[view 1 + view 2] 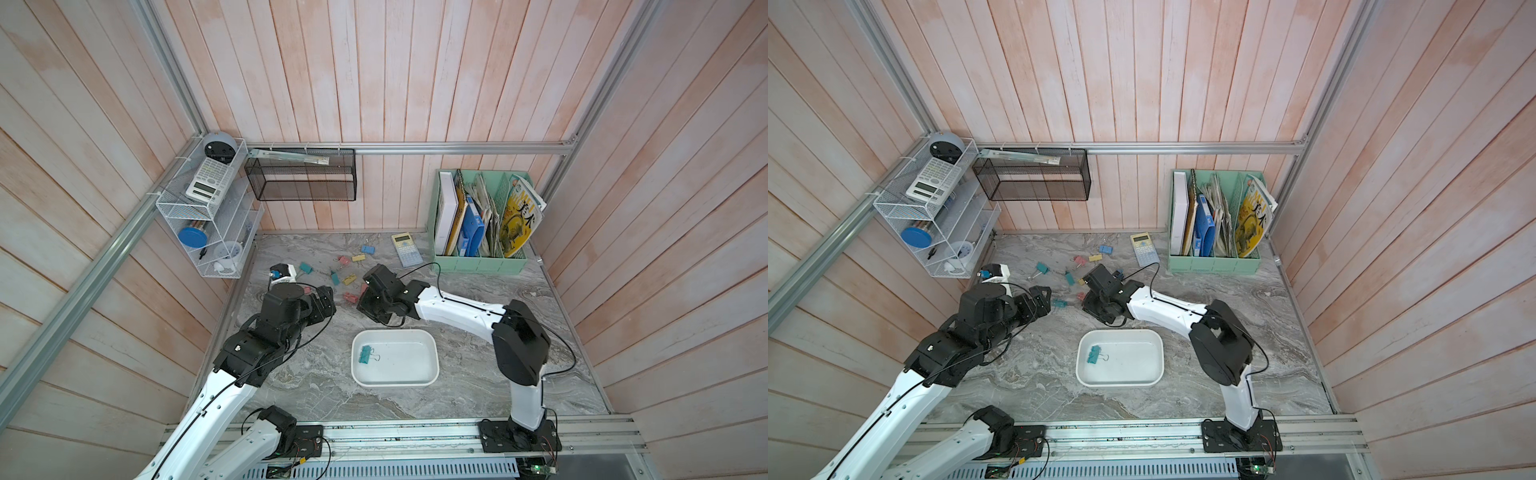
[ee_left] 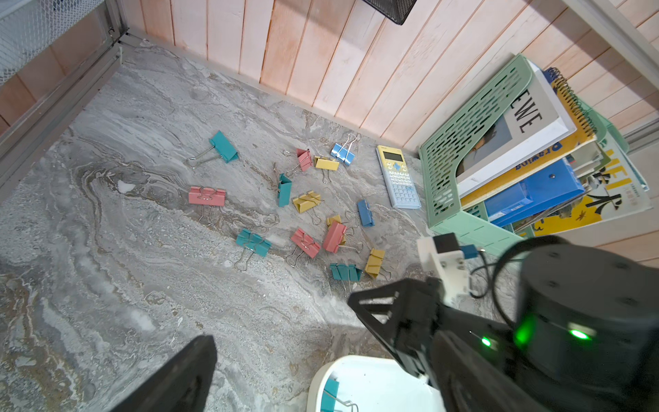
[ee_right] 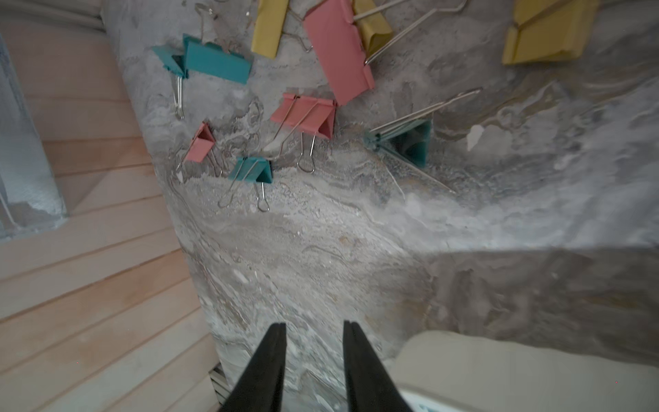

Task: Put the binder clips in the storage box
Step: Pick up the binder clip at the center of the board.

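- Toward the front middle of the bench [image 1: 465, 386], the storage box [image 1: 407, 361] lies flat. One teal clip [image 1: 365, 354] sits inside at its left end, wire handles pointing toward the box's middle.
- Every other one of the binder clips [image 2: 305, 243] lies loose on the bench behind the box, spread from the back left area to the back middle. None touches the box.
- Their bodies are pink, teal, yellow and blue. Most lie apart, though one pink body rests on a yellow one near the middle of the spread.
- A blue clip [image 2: 343, 153] lies just beside the calculator [image 2: 399, 178], which rests near the back edge next to the mint-green file holder [image 2: 460, 149] in the back right corner.
- The right tool [image 3: 314, 326] points down over bare bench just beside the box's back rim, between the box and the loose clips. Its jaws stand a narrow gap apart with nothing between them.
- A pink clip [image 3: 306, 114] lies ahead of its fingertips, not touching them.
- The left tool [image 1: 326, 305] hangs over the left part of the bench, behind and to the left of the box, near the clips. Its jaws are spread wide and hold nothing.
- Both fingers of it show in the left wrist view.
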Action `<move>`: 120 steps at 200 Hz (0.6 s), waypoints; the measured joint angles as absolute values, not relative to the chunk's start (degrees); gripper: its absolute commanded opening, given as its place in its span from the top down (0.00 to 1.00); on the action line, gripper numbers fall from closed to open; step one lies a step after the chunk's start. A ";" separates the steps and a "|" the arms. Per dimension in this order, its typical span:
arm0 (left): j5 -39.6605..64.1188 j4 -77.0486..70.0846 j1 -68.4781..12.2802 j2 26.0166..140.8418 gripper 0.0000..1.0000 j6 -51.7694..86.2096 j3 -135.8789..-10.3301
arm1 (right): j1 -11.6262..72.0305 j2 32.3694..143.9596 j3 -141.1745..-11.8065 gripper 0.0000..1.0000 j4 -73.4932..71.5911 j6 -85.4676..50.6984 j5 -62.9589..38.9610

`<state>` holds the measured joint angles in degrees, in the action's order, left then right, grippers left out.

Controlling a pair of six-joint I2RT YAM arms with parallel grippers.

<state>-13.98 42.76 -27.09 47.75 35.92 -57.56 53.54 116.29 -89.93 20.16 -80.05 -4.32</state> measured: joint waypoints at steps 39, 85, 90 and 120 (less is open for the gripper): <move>-14.24 44.27 -27.09 46.54 0.00 36.27 -57.56 | 53.54 125.75 -95.92 0.37 15.51 -91.02 -2.63; -15.25 44.93 -27.09 46.44 0.00 36.21 -57.56 | 53.36 130.15 -100.68 0.32 9.78 -98.74 -1.72; -15.29 45.01 -27.07 46.44 0.00 36.21 -57.56 | 53.32 130.54 -100.88 0.34 9.06 -99.46 -1.65; -15.51 45.28 -27.05 46.92 0.00 35.97 -57.56 | 53.06 133.05 -100.99 0.50 6.26 -103.22 -1.52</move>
<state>-15.51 45.28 -27.05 46.92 35.97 -57.56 53.06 133.05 -100.99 6.26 -103.22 -1.52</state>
